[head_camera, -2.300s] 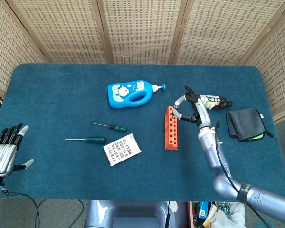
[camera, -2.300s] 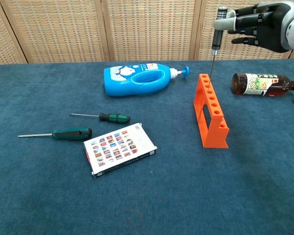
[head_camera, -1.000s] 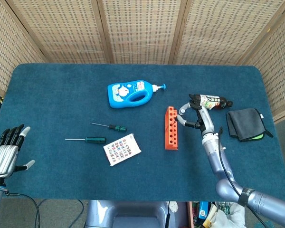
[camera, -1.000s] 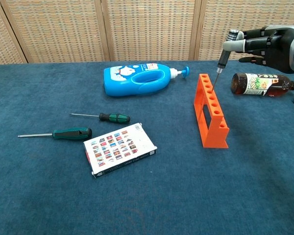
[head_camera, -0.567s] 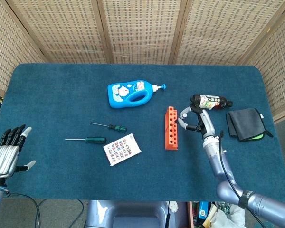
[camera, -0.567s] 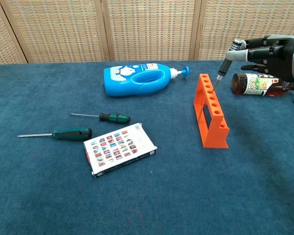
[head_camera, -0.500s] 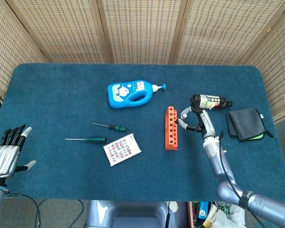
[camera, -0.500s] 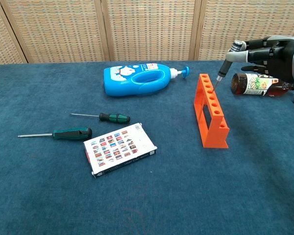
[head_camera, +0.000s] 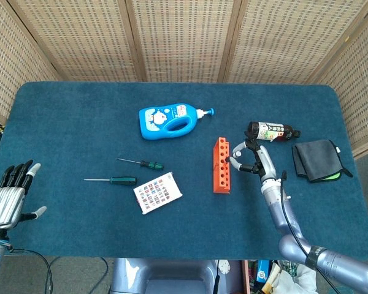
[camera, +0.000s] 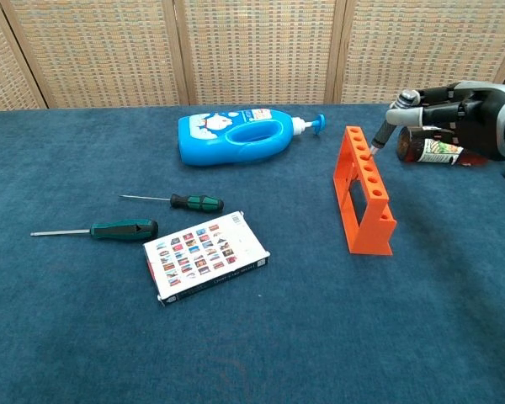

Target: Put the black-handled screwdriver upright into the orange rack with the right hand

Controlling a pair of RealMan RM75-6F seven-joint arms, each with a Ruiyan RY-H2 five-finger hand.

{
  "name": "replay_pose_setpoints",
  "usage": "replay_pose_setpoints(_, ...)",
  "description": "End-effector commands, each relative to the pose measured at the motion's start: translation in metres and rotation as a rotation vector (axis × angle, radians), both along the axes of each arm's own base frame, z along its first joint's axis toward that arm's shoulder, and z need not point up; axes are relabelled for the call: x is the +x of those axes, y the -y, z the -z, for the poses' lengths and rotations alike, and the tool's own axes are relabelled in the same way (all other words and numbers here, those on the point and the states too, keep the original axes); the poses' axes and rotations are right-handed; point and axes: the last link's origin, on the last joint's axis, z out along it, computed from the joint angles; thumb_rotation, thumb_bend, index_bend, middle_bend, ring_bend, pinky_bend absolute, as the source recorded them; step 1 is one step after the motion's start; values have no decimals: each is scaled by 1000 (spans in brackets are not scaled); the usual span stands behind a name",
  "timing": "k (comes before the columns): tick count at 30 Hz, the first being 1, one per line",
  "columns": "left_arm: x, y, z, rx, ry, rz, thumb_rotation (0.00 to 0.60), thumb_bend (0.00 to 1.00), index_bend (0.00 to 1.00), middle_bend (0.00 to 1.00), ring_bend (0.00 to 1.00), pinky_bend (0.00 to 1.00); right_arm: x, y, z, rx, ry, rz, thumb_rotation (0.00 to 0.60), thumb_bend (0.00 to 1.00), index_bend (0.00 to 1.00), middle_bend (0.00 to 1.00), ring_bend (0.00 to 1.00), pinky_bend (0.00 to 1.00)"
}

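Observation:
The orange rack (camera: 366, 198) stands on the blue table, also visible in the head view (head_camera: 221, 165). My right hand (camera: 454, 109) hovers just right of the rack's far end and pinches the black-handled screwdriver (camera: 385, 135) by the top of its handle. The screwdriver leans to the right, and its tip sits in a hole near the middle of the rack. The head view shows the same right hand (head_camera: 251, 158) beside the rack. My left hand (head_camera: 9, 196) is at the table's front left corner, fingers apart and holding nothing.
A blue pump bottle (camera: 240, 136) lies behind the rack to the left. Two green-handled screwdrivers (camera: 189, 201) (camera: 122, 229) and a card box (camera: 204, 255) lie at front left. A brown bottle (camera: 442, 150) lies behind my right hand, with a dark cloth (head_camera: 317, 159) further right.
My right hand has come down and to the right with the screwdriver. The tip went from above the rack into a middle hole, and the tool now leans more.

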Motion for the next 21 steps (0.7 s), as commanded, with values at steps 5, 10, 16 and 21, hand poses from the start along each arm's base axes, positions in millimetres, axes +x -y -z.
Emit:
replay_pose_setpoints(5, 1, -1, -5, 17, 12, 2, 600, 0, 0, 0, 0, 0, -1, 0, 5, 4, -16, -6, 600, 314, 596, 0, 0, 0)
replay_pose_setpoints(10, 1, -2, -6, 20, 16, 1, 600, 0, 0, 0, 0, 0, -1, 0, 5, 1, -22, -5, 600, 315, 597, 0, 0, 0)
replay_pose_setpoints(16, 0, -2, -7, 23, 17, -1, 600, 0, 0, 0, 0, 0, 1, -1, 8, 7, -29, -13, 600, 314, 597, 0, 0, 0)
replay_pose_setpoints(21, 1, -1, -7, 23, 17, 2, 600, 0, 0, 0, 0, 0, 7, -1, 9, 7, -37, -30, 600, 314, 597, 0, 0, 0)
